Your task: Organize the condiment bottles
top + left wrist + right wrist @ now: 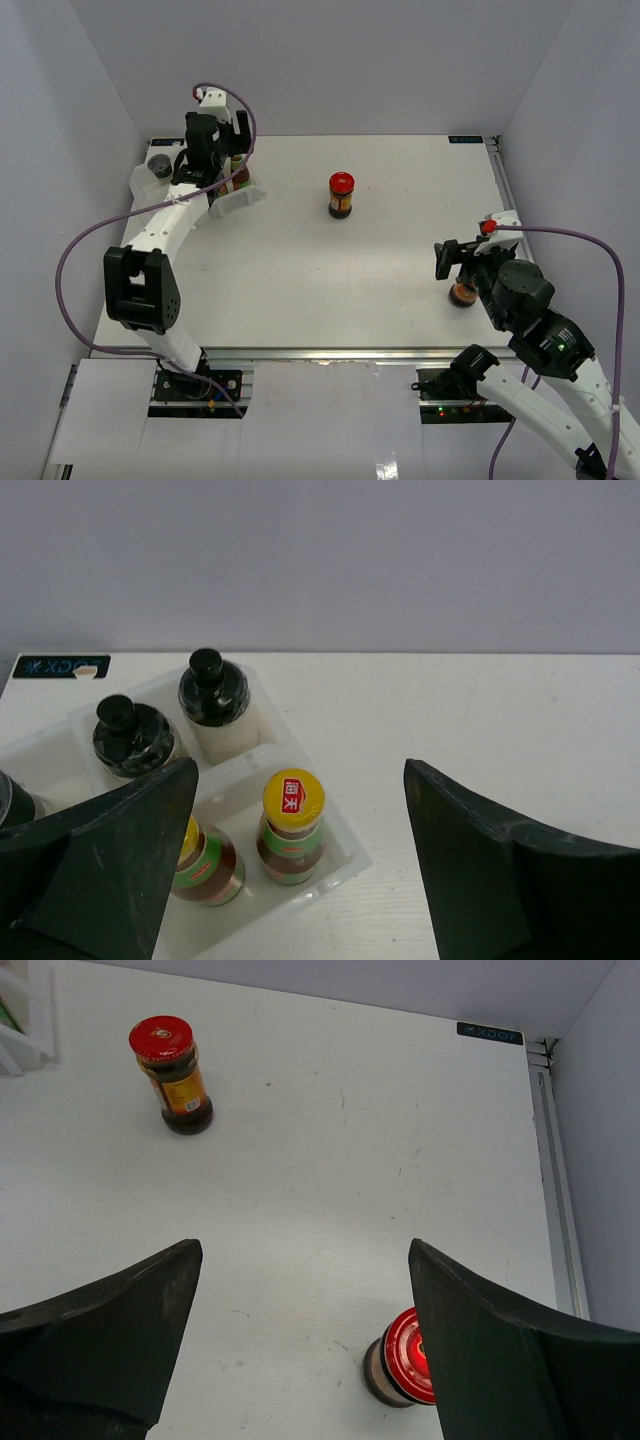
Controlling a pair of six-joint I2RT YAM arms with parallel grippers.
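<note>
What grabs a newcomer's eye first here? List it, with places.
A red-lidded jar stands alone in the middle of the white table. At the far left corner, a clear tray holds two yellow-capped bottles and black-capped shakers, with the left end effector open above it. A second red-lidded jar sits near the right edge, close under the open right end effector.
</note>
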